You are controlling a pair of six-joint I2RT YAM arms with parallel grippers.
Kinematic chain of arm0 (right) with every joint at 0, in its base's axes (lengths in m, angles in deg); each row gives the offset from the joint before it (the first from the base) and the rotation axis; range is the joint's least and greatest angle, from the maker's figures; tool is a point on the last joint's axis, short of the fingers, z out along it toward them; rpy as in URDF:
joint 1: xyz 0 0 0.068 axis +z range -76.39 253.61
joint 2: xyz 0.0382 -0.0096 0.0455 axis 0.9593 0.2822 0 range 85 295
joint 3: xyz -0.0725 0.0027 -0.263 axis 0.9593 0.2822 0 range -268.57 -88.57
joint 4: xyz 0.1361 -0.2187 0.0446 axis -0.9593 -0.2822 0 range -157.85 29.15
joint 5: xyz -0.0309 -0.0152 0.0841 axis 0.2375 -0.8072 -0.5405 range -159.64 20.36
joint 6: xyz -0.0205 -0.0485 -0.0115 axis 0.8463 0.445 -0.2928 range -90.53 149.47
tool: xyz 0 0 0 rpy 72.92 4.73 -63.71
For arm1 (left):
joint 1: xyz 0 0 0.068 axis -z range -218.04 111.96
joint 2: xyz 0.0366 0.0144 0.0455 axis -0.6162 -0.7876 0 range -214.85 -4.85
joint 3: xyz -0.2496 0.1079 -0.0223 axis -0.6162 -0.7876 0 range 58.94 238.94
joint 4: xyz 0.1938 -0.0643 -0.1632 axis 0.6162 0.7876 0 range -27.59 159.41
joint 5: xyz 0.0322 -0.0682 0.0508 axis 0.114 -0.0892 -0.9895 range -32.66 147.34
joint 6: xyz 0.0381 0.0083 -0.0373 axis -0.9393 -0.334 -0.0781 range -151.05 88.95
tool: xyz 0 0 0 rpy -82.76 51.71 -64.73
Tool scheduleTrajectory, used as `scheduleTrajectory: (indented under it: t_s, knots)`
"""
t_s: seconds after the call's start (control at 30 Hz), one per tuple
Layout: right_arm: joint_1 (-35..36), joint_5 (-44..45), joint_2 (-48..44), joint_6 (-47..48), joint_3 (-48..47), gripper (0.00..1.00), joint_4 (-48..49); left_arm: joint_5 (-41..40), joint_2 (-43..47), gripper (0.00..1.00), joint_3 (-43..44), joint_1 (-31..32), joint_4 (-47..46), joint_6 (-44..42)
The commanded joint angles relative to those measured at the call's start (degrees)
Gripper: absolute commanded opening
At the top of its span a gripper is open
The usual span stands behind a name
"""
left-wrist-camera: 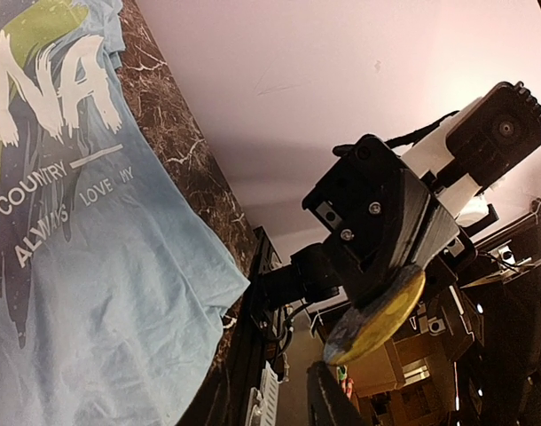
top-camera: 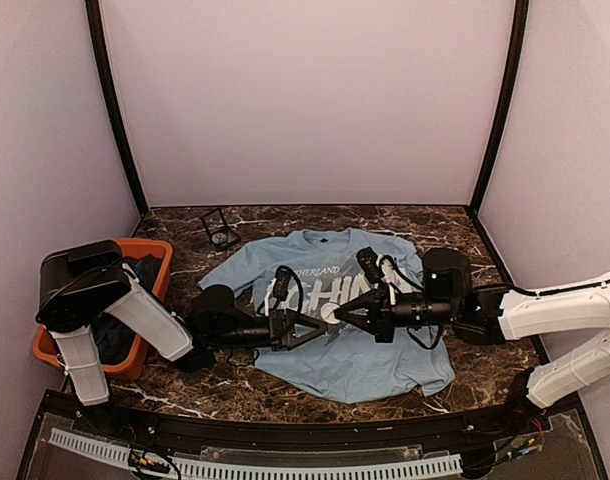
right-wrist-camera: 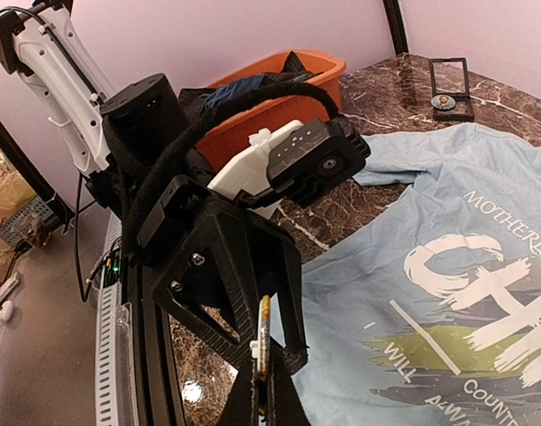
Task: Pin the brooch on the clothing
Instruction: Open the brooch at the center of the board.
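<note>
Two grippers meet tip to tip over the chest of the light blue T-shirt (top-camera: 385, 365), which lies flat at the middle of the dark marble tabletop (top-camera: 285, 222). The left gripper (top-camera: 323, 322) reaches in from 9 o'clock and the right gripper (top-camera: 343, 315) from 3 o'clock.

The brooch (left-wrist-camera: 381, 319) is a thin yellow and grey disc seen nearly edge-on. It is pinched in the right gripper's narrow jaws and sticks out past their tips, above the shirt rather than lying on it. In the right wrist view it stands upright just in front of that gripper's own fingers, right against the left gripper's black triangular finger frame. The left jaws are partly open, but I cannot tell whether they touch the disc.

The shirt's big white brush letters are partly covered by the arms. "CH" shows in the right wrist view and "NA" in the left wrist view, over a green smear. Above them runs "MOTHERLA", cut off at the frame edge. Below, the smaller lines give "WILL", "COUNTRY", "LOVE MY" and "ALWAYS".

At 9 o'clock from the shirt sits an orange basket (top-camera: 153, 248) holding dark garments (right-wrist-camera: 231, 93). At 11 o'clock, near the back wall, a small black-framed case (right-wrist-camera: 450, 82) rests on the marble with a small round item (right-wrist-camera: 444, 101) inside.
</note>
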Motion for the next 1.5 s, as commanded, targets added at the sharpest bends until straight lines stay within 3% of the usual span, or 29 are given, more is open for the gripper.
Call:
scheduleTrajectory:
  t_s: [0.0,0.5,0.87,1.47]
  knots:
    - [0.6,-0.3,-1.2,-0.5,0.6,0.0,2.3,0.1,1.1,0.3,0.4,0.2,-12.2,0.0]
    - [-1.4,-3.2,-1.1,-7.3,2.4,0.0,7.9,3.5,8.6,0.34,2.2,0.3,-1.4,-8.4]
    - [-1.5,-5.0,-0.1,-7.9,1.7,0.0,9.2,2.5,8.2,0.33,2.4,0.4,0.6,-9.5]
    - [0.6,-2.0,0.2,-5.6,1.1,0.0,7.4,1.6,6.6,0.11,3.2,0.3,1.1,-8.9]
